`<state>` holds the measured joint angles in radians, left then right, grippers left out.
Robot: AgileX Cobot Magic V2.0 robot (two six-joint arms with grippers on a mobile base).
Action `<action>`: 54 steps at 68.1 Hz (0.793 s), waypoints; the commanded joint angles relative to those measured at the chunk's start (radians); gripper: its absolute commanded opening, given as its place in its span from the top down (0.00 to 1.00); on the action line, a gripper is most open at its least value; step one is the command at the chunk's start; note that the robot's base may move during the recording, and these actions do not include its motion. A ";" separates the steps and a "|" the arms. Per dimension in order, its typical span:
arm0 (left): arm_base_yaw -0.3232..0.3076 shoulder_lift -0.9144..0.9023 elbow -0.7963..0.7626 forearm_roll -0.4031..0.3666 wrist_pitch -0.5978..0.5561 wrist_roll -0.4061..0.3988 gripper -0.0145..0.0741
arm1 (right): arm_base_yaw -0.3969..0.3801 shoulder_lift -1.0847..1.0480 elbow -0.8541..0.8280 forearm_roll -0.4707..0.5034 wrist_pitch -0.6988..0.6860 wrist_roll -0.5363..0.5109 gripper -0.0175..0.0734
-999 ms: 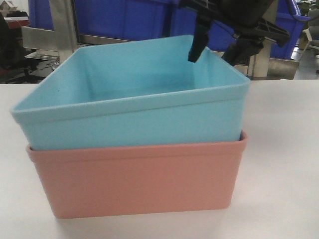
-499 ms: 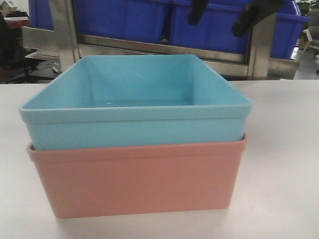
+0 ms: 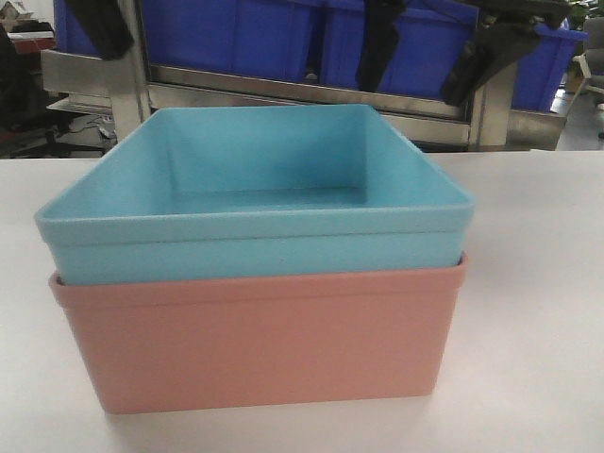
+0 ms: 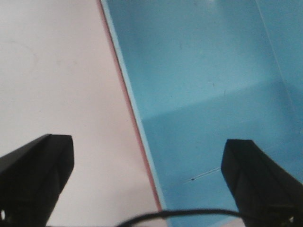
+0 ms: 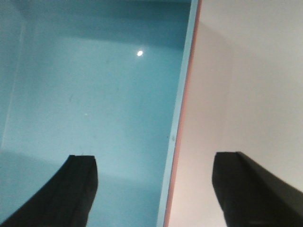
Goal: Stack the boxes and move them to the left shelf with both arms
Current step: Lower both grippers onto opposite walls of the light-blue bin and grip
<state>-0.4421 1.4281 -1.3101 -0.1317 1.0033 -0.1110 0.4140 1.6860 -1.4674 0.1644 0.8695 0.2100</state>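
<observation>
Now L gripper [image 4: 144,144], R gripper [image 5: 155,160] splayed; bin stack [image 3: 260,340] on white tbl [image 3: 538,283], rack [image 3: 283,87] behind.

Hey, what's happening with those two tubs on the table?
A two-armed robot is working on them. The blue bin sits nested inside the pink bin on the white table, so the stacking is done. The left gripper hangs open above the stack's left wall and the right gripper hangs open above its right wall, each with one finger over the inside and one over the outside. Neither touches the bins, and the stack is not yet lifted.
</observation>
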 commanded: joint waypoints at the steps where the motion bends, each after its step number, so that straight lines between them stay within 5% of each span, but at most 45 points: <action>1: -0.020 0.032 -0.052 0.010 -0.063 -0.039 0.23 | 0.008 -0.018 -0.010 -0.004 -0.072 -0.012 0.15; 29: -0.022 0.261 -0.053 0.020 -0.199 -0.054 0.24 | 0.034 0.100 0.032 -0.014 -0.171 -0.012 0.16; 54: -0.022 0.362 -0.053 0.030 -0.268 -0.054 0.40 | 0.034 0.184 0.067 -0.043 -0.229 -0.012 0.16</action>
<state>-0.4565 1.8220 -1.3275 -0.1024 0.7718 -0.1569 0.4494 1.8973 -1.3840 0.1384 0.6921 0.2085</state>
